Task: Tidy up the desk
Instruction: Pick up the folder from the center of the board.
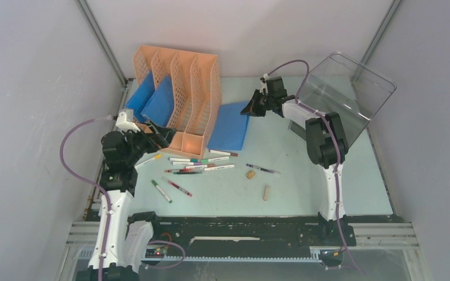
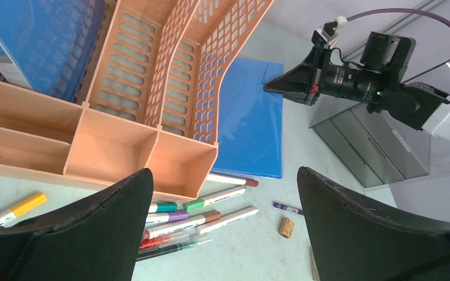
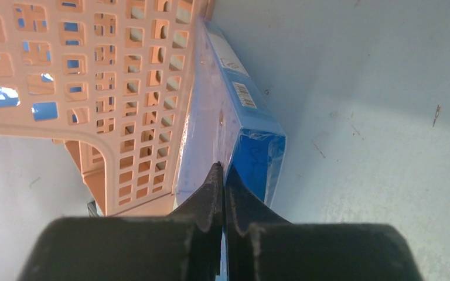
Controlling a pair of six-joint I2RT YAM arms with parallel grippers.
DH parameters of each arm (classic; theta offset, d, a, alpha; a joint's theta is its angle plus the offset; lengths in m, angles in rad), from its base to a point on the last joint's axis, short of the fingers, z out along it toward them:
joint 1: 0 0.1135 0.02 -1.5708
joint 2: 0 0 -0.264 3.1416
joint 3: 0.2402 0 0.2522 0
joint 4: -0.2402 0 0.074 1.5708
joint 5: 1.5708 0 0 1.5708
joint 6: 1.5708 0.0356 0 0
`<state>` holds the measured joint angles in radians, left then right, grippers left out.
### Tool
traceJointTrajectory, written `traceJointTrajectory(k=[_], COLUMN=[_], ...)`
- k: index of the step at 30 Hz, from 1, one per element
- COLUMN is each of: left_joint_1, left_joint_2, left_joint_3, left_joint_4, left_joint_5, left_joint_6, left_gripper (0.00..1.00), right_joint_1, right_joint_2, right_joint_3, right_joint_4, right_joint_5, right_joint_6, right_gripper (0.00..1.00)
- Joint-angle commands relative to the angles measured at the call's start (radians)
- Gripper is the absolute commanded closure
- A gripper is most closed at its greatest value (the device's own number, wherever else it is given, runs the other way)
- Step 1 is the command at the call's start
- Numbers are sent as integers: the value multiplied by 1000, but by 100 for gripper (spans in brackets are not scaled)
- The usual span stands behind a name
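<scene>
Toward the desk's (image 1: 304, 193) back edge, the right gripper (image 3: 221, 175) pinches the blue folder's (image 1: 228, 126) thin cover corner; it is probably light, bendy, slippery. The left gripper (image 1: 163, 136) stands open.

The desk (image 1: 304, 193) is pale mint-green; the rack (image 1: 181, 88) peach-orange with a grid of holes; the folder (image 1: 229, 126) plain blue; the box (image 1: 351, 85) clear; the markers (image 1: 202, 166) white, with mixed caps.

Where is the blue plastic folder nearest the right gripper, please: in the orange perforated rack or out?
Out: the blue plastic folder lies on the mint-green desk beside the orange perforated rack.
</scene>
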<state>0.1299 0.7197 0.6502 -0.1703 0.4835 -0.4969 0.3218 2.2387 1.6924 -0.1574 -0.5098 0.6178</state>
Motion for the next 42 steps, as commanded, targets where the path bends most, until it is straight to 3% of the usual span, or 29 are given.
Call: traceJointTrajectory(k=[1, 15, 26, 37, 42], left_joint_1=[13, 14, -3, -121, -286], left_joint_2=[-7, -39, -78, -81, -112], left_joint_3=[-7, -64, -131, -133, -101], left_joint_4=[28, 223, 458, 569, 461], left_joint_5=[37, 200, 291, 388, 328], left_joint_6=[3, -64, -165, -151, -35], left_gripper=[0, 0, 0, 0, 0], right_joint_1=[-19, -17, 17, 1, -3], right_joint_2=[-136, -414, -689, -998, -1109], right_joint_3=[-50, -105, -159, -284, -329], right_joint_4=[53, 24, -154, -418, -573], right_joint_5=[15, 9, 4, -184, -220], right_joint_6=[-28, -174, -480, -783, -942], right_gripper=[100, 100, 100, 100, 100])
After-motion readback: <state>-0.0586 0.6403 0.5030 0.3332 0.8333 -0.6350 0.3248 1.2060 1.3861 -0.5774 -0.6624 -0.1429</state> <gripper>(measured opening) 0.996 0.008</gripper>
